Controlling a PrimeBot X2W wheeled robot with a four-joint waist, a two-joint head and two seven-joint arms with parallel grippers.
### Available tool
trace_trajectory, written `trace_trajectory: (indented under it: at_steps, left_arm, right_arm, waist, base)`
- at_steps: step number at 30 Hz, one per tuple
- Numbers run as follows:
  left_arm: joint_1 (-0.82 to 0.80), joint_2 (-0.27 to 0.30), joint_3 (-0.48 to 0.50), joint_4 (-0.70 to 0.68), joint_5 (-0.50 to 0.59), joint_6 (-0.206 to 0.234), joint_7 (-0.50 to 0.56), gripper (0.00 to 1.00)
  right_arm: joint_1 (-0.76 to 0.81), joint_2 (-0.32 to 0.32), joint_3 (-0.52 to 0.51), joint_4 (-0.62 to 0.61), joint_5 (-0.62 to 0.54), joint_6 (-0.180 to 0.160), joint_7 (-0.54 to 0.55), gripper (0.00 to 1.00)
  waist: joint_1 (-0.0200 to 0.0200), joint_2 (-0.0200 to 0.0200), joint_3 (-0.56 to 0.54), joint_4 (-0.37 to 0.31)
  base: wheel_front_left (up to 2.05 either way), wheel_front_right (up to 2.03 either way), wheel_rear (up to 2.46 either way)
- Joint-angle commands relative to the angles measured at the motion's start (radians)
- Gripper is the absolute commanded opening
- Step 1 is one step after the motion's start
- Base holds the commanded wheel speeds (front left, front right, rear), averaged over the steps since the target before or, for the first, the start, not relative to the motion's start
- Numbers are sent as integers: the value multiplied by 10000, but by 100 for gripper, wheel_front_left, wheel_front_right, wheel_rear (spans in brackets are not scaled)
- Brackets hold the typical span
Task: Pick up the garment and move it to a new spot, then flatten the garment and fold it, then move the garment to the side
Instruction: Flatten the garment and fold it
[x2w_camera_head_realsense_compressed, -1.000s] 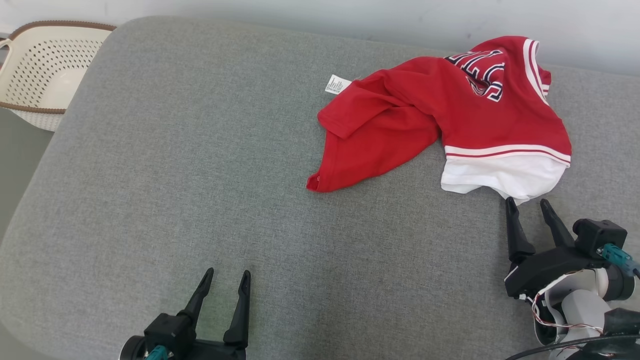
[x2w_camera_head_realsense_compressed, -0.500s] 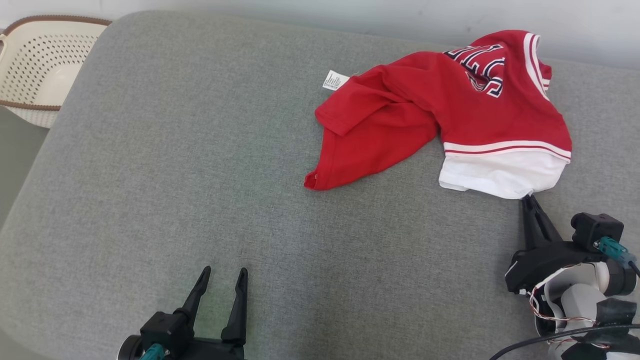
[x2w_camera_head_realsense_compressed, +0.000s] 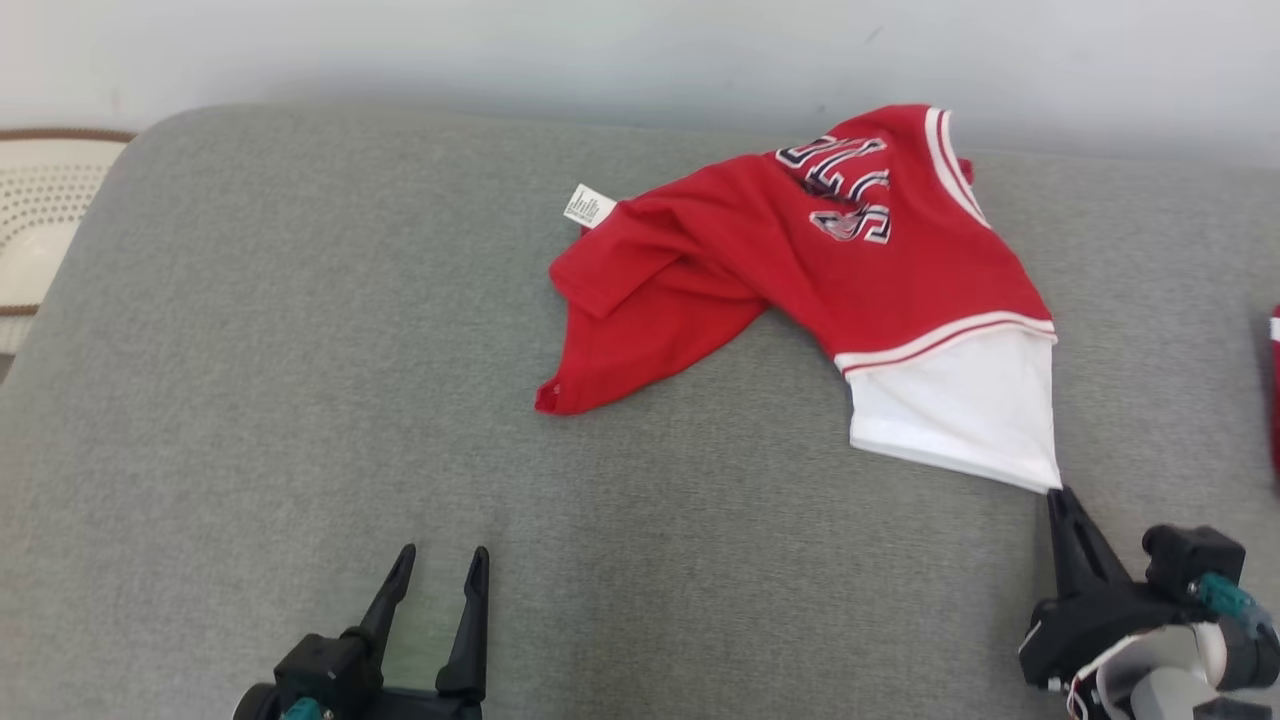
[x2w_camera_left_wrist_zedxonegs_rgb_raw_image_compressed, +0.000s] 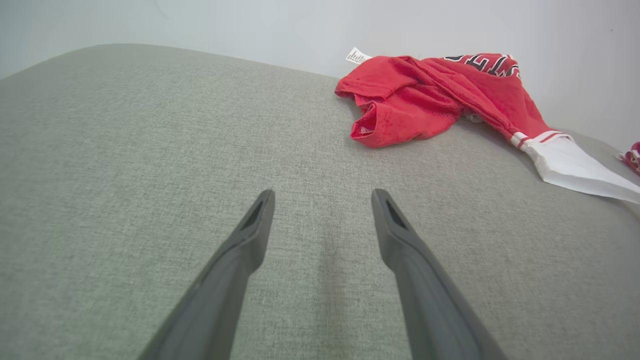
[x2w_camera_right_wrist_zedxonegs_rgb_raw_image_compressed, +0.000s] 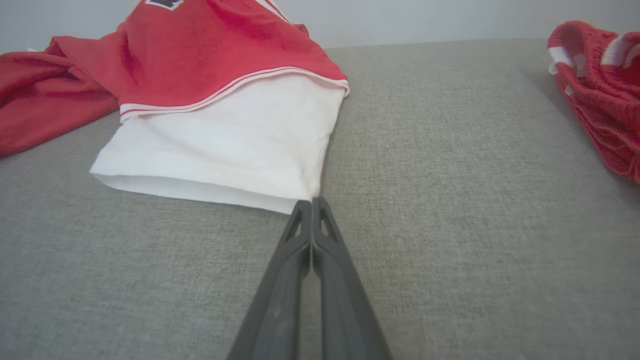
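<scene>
I'm pinching the garment by its white corner, right gripper clamped tight; I'm judging it light and floppy. My left gripper is hovering wide open, empty.

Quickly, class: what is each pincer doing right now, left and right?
Left pincer: open, holding nothing.
Right pincer: closed on the white corner of the garment.

Rumpled red-and-white garment on cushion
</scene>
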Motion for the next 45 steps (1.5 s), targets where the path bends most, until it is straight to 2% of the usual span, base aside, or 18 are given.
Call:
trace_trajectory:
  at_steps: [1,18,19,20,32,41,45]
  left_arm:
    - [231,11,-3,73,72,-50,-31,100]
    - [39,6,86,113,190,-81,-31,100]
    - [1,8,93,107,207,-68,-31,100]
    - [-45,9,109,105,172,-78,-31,100]
    - [-1581,9,406,790,34,-716,-31,100]
    - [-2970,12,737,1877,-127,-931,-31,100]
    - [-3479,14,962,2711,187,-933,-31,100]
  right_arm:
    - [316,4,52,-82,5,0,-6,0]
    - [2252,-685,-187,-178,427,-1,-4,0]
    - [2257,-676,-241,-229,471,-1,-4,17]
    - [2266,-690,-268,-295,477,-1,-4,100]
    - [2032,-431,-540,-1686,184,-1,-4,100]
    - [1751,-149,-335,-1886,197,-1,-6,100]
    - [1575,-80,-265,-1907,233,-1,-4,100]
  waist:
    - [0,0,-299,-380]
    - [0,0,-496,-1232]
    - [0,0,-486,-1279]
    - [0,0,-472,-1320]
    - [0,0,-43,-1912]
    - [0,0,378,-2355]
    - [0,0,592,-2552]
  base:
    - [0,0,0]
    - [0,0,0]
    - [0,0,0]
    - [0,0,0]
    - [0,0,0]
    - [0,0,0]
    - [0,0,0]
